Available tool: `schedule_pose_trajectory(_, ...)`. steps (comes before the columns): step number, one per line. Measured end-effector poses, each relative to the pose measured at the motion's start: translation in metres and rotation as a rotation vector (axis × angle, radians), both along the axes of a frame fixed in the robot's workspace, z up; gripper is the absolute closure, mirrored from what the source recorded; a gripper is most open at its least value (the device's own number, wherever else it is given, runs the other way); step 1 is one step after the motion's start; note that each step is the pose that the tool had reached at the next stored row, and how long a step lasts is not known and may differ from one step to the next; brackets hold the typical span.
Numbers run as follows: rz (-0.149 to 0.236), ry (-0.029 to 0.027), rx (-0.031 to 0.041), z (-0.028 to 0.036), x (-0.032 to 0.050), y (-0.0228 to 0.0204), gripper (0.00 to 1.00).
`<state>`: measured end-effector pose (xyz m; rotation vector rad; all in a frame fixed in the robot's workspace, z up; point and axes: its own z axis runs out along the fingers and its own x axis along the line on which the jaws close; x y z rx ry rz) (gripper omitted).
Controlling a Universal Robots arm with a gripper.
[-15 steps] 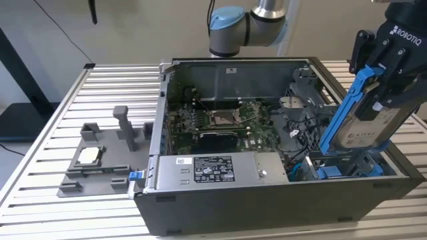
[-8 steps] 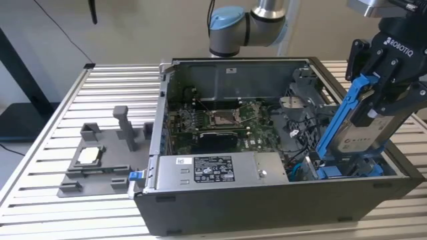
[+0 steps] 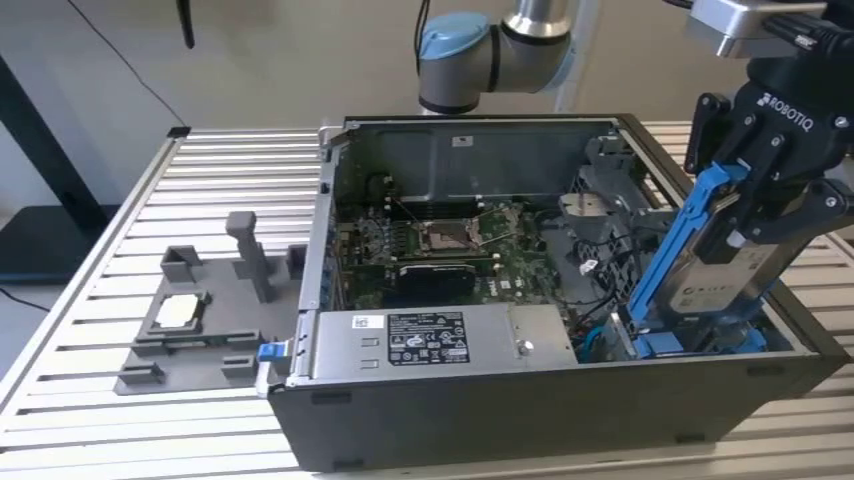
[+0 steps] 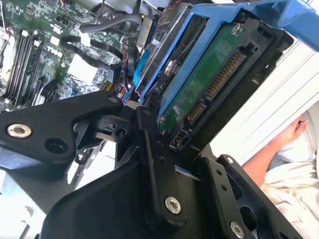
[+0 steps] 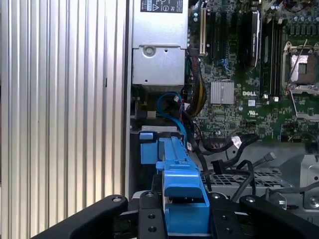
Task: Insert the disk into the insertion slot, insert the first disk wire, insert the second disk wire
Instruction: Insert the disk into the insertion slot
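Note:
The disk, silver in a bright blue carrier, hangs steeply tilted over the exterior view's right end of the open computer case. My gripper is shut on its upper part. Its lower end reaches down to the insertion slot, a grey bay with blue fittings in the case's near corner. In the second wrist view the disk's green board and connector end sit between my gripper's black fingers. In the first wrist view the blue carrier points at the bay. Loose black cables lie beside it.
A grey power supply box with a sticker fills the case's near wall, beside the bay. The motherboard lies deeper in. A grey fixture stands on the slatted table at the exterior view's left. A person's hand shows beyond the case.

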<state>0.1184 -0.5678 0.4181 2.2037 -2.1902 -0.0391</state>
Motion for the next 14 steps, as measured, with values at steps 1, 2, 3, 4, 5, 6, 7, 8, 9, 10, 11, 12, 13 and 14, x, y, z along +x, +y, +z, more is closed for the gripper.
schedule_pose_trajectory(1,0.0,0.0001,0.0,-0.0008,-0.0001,0.0,0.67)
schedule_pose_trajectory(2,0.0,0.0003,0.0,-0.0015,-0.0003,0.0,0.67)
schedule_pose_trajectory(3,0.0,0.0007,0.0,-0.0021,-0.0005,0.0,0.67)
schedule_pose_trajectory(4,0.0,0.0012,0.0,-0.0026,-0.0007,0.0,0.67)
schedule_pose_trajectory(5,0.0,0.0016,-0.0001,-0.003,-0.0009,0.0,0.67)
schedule_pose_trajectory(6,0.0,0.0021,0.0,-0.0035,-0.0011,0.0,0.67)
schedule_pose_trajectory(7,0.0,0.0026,-0.0001,-0.0041,-0.0014,0.0,0.67)
schedule_pose_trajectory(8,0.0,0.0032,-0.0001,-0.0047,-0.0016,0.0,0.67)
schedule_pose_trajectory(9,0.0,0.0037,-0.0002,-0.0054,-0.0019,0.0,0.67)
schedule_pose_trajectory(10,0.0,0.0039,-0.0003,-0.0063,-0.002,0.0,0.67)
schedule_pose_trajectory(11,0.0,0.004,-0.0004,-0.0073,-0.0021,-0.0001,0.67)
schedule_pose_trajectory(12,0.0,0.004,-0.0003,-0.0086,-0.0022,0.0,0.67)
schedule_pose_trajectory(13,0.0,0.0041,-0.0004,-0.01,-0.0023,0.0,0.67)
schedule_pose_trajectory(14,0.0,0.0041,-0.0004,-0.0117,-0.0024,0.0,0.67)
